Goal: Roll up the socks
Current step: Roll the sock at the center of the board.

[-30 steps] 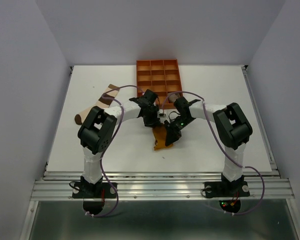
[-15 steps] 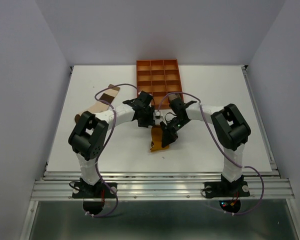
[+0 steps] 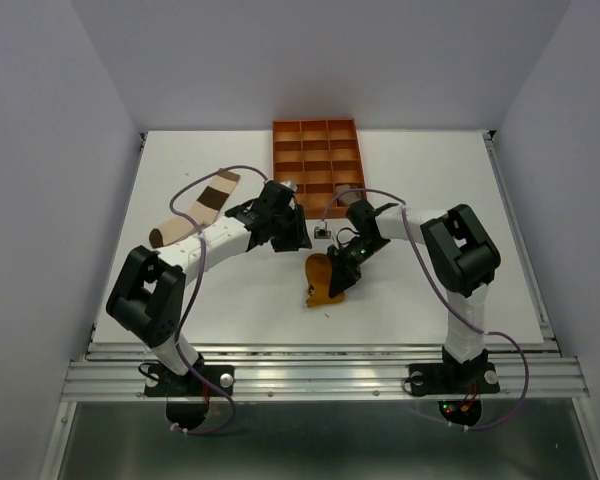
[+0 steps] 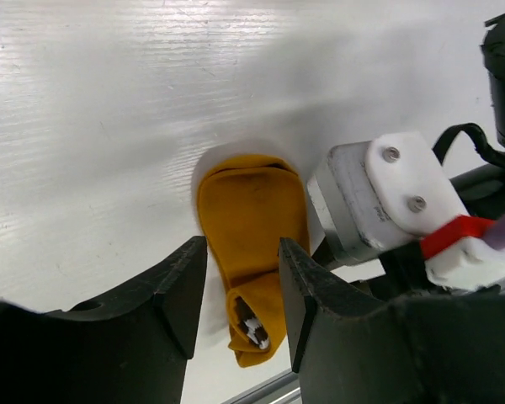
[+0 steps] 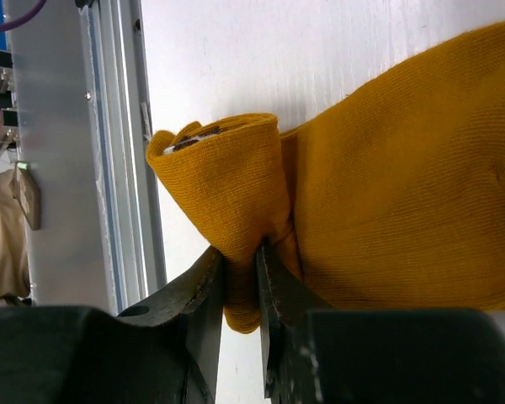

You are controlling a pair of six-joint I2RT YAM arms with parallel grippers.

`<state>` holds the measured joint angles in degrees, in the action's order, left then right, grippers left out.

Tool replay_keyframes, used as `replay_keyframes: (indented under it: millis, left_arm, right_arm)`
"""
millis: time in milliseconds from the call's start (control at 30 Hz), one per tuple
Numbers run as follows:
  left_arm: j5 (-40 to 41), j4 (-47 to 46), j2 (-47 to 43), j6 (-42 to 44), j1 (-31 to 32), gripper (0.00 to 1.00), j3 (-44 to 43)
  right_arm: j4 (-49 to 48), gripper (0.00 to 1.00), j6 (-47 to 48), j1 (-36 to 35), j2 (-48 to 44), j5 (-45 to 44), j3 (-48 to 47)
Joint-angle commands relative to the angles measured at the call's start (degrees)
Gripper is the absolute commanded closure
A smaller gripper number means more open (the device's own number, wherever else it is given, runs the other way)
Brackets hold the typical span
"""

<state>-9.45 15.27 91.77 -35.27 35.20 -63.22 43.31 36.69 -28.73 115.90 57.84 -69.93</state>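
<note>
Since a second ago the left arm has dropped its elbow low to the table and pulled the left pincer (image 3: 296,240) back, away from the mustard sock (image 3: 322,280). That sock lies on the white table (image 3: 430,190), right under the right pincer (image 3: 337,272). One end of it is rolled up, and the right pincer (image 5: 240,282) is squeezed tight on a fold of cloth beside that roll. The rest of the sock (image 5: 387,185) lies flat. The left pincer (image 4: 241,252) has its fingers spread and holds nothing; the sock (image 4: 252,219) shows between them, farther off. The brown, cream and white sock (image 3: 195,212) lies stretched out well to the left of the left pincer. An orange tray (image 3: 278,150) with square boxes sits just past both pincers, at the far side of the table. Plain pale walls (image 3: 310,60) stand around the table, and a metal rail (image 3: 320,375) runs along its near edge.
</note>
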Motion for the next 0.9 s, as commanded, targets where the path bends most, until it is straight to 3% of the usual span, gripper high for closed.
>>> replay_keyframes:
  millis: [0,333,467,567,867]
  left_arm:
    - [-1.4,-1.2,2.3,-2.0,0.0,0.5,1.5]
    - [-9.1,-10.5,-11.1,-1.8,-0.2,0.48,12.3]
    - [-17.3,-15.3,-16.4,-1.3,0.6,0.47,18.7]
    - [-22.8,-18.0,-16.2,-0.2,1.4,0.46,20.5]
    - [-19.9,-13.0,-8.1,3.4,5.0,0.47,17.3]
  right_arm:
    - [0.9,0.99,0.8,-0.1,1.4,-9.9,2.4]
    - [-0.2,0.99,0.7,-0.6,0.9,-10.8,3.1]
    - [-0.6,0.99,0.4,-1.2,1.1,-11.1,3.0]
    - [-0.9,0.99,0.1,-1.2,1.3,-11.3,3.0]
    - [-1.8,0.99,0.1,-1.7,0.9,-11.6,3.5]
